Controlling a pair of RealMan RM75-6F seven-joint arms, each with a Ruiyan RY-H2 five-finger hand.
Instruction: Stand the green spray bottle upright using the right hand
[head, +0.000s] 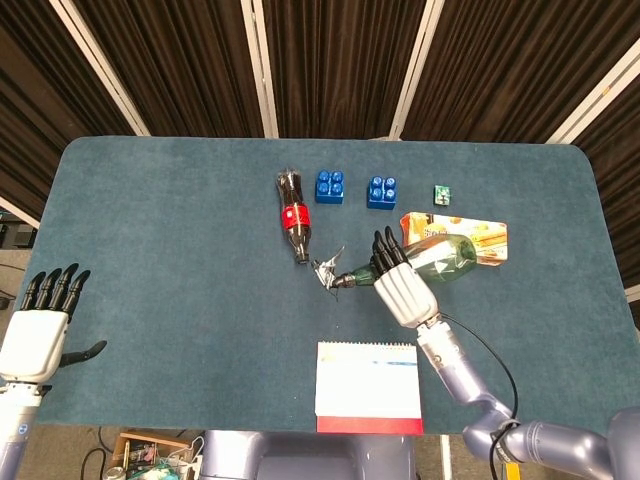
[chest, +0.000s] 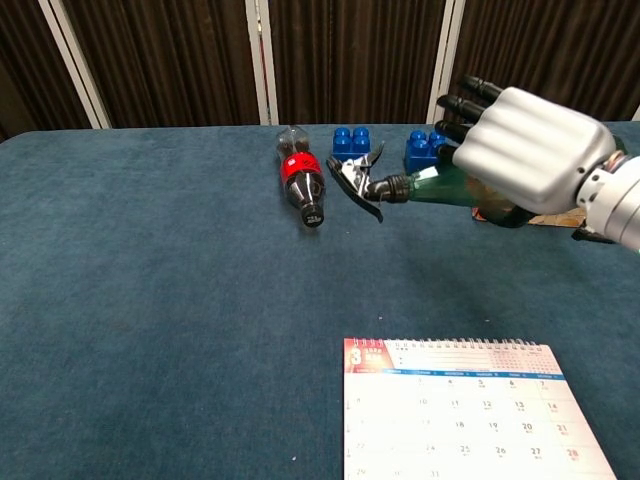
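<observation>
Curtained lab, blue-felt table (head: 150, 230)

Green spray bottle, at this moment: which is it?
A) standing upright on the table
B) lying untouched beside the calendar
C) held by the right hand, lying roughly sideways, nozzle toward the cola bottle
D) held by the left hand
C: the right hand grips the green spray bottle, its black nozzle pointing toward the cola bottle.
</observation>
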